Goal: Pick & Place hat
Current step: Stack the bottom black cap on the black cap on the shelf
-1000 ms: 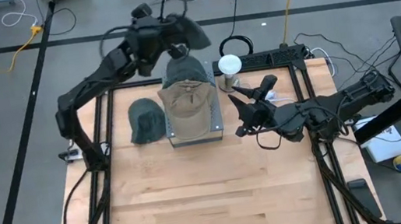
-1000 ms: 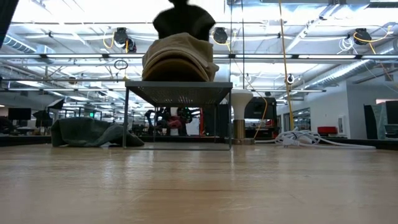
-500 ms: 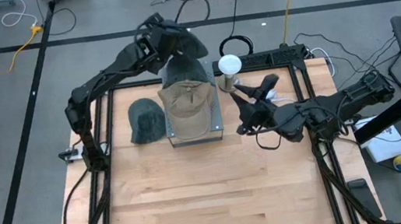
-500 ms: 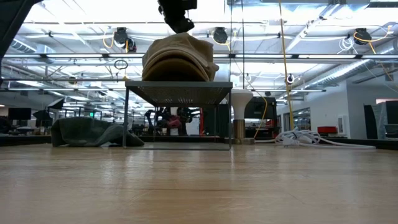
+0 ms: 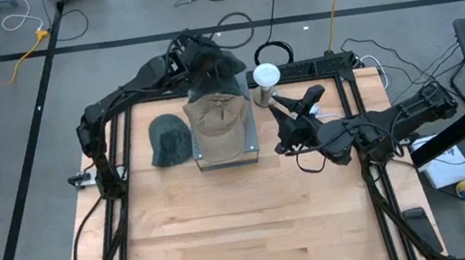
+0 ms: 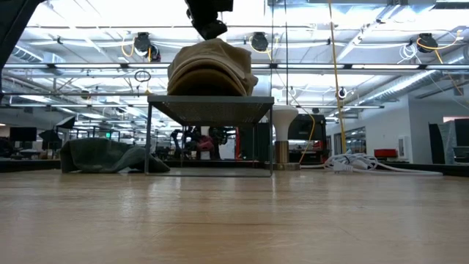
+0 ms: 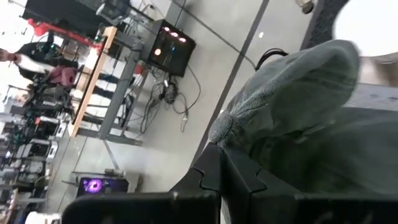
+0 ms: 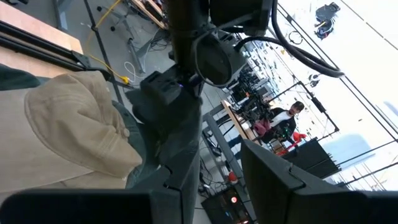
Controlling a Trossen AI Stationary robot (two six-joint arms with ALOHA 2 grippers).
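My left gripper (image 5: pixel 203 61) hovers over the far end of the metal stand (image 5: pixel 251 142), shut on a grey-green hat (image 5: pixel 217 81). In front of that hat a tan hat (image 5: pixel 217 118) sits crown up on the stand's top. A second dark green hat (image 5: pixel 168 139) lies on the table left of the stand. My right gripper (image 5: pixel 278 133) waits right of the stand, open and level, nothing between its fingers. The low view shows the left gripper (image 6: pixel 209 20) above the tan hat (image 6: pixel 211 70); the grey-green hat is hidden behind it. My left gripper pinches a bunched bit of the grey-green hat's cloth (image 7: pixel 227 128) between its two fingers. The fingers slant down from the table's far left. The hat (image 8: pixel 177 158) hangs below them behind the tan hat. Whether its lower part rests on the stand I cannot tell.
A white round-topped post (image 5: pixel 266 75) stands just right of the stand's far corner, with cables (image 5: pixel 360 62) behind it. Black frame rails (image 5: pixel 120 173) run along both table sides. Bare wood (image 5: pixel 245 219) fills the near half. A person (image 8: pixel 292 115) is in the room beyond.
My left gripper has gone down toward the stand's far end and tipped its fingers downward, staying shut on the grey-green hat. The hat, seen above the tan hat in the low view a second ago, has sunk out of sight behind it.
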